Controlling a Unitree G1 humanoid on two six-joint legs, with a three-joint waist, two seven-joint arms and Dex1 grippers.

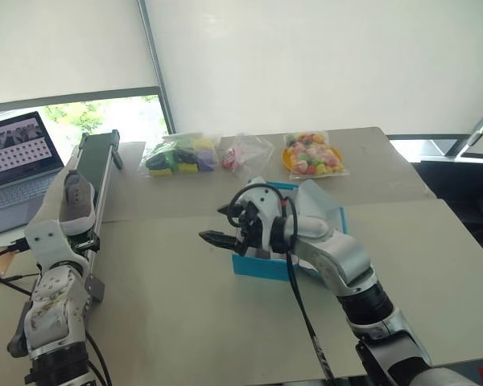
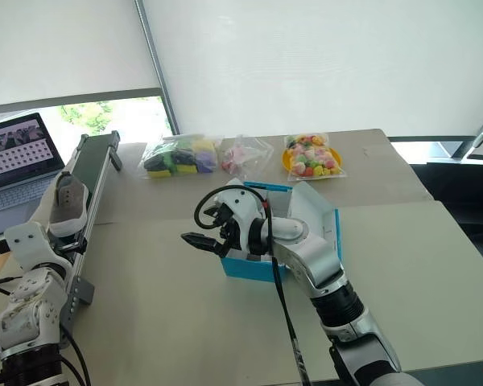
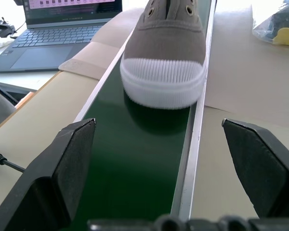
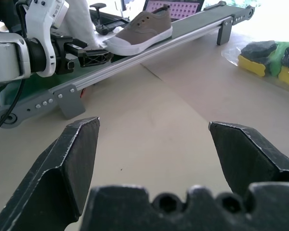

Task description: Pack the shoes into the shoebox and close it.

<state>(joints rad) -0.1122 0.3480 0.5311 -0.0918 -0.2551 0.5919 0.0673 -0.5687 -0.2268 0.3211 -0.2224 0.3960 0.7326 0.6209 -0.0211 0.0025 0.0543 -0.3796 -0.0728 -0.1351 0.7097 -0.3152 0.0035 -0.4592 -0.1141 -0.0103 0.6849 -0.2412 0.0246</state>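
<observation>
Left wrist view shows the left gripper (image 3: 166, 163) spread wide, empty, facing the white toe of a grey canvas shoe (image 3: 164, 57) on a dark green conveyor belt (image 3: 135, 173). Beside the open turquoise cardboard shoebox (image 1: 262, 265) on the table (image 1: 161, 305), the right gripper (image 4: 154, 159) also gapes empty.

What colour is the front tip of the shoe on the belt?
White and ribbed, on a grey-brown shoe; it shows best in the left wrist view.
</observation>
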